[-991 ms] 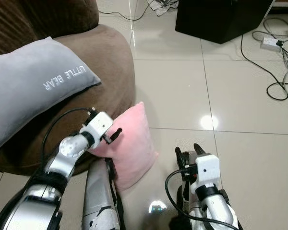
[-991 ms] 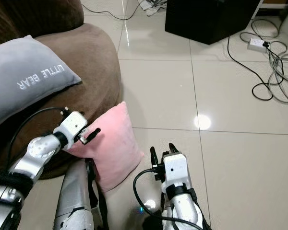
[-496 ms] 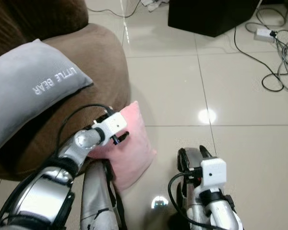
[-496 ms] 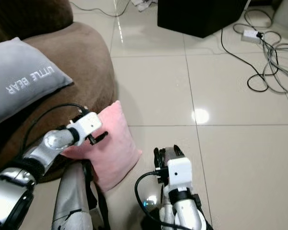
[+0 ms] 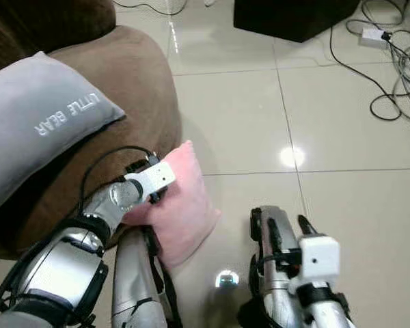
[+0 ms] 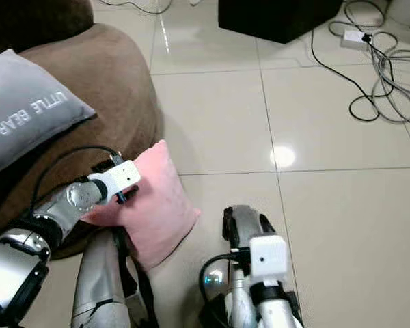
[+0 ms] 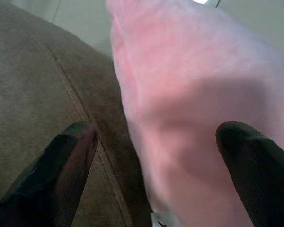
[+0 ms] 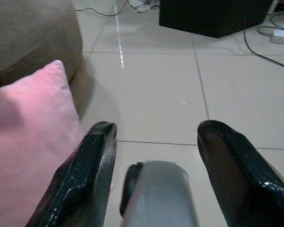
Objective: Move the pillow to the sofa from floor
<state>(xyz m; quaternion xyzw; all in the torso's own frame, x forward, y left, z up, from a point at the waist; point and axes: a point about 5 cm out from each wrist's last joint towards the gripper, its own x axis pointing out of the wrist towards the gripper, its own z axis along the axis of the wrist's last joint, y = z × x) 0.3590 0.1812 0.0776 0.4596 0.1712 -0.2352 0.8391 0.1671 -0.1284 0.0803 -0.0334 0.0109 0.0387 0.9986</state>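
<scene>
A pink pillow (image 5: 186,208) stands on the tiled floor, leaning against the front of the brown sofa (image 5: 126,82). My left gripper (image 5: 157,195) is held just over the pillow's upper edge on the sofa side. In the left wrist view it is open, with one finger (image 7: 61,165) over the sofa fabric, the other (image 7: 255,161) over the pillow's (image 7: 194,90) face. My right gripper (image 5: 280,225) hangs open low over the floor, to the right of the pillow (image 8: 28,127) and apart from it.
A grey "LITTLE BEAR" pillow (image 5: 34,130) lies on the sofa seat. A black box (image 5: 294,14) and loose cables (image 5: 389,68) sit at the far right on the floor. My own grey leg (image 5: 133,287) stands right below the pink pillow.
The camera has tilted and the scene shifted. My left gripper has moved in closer to the pillow's upper edge. My right gripper has shifted a little to the right in view.
</scene>
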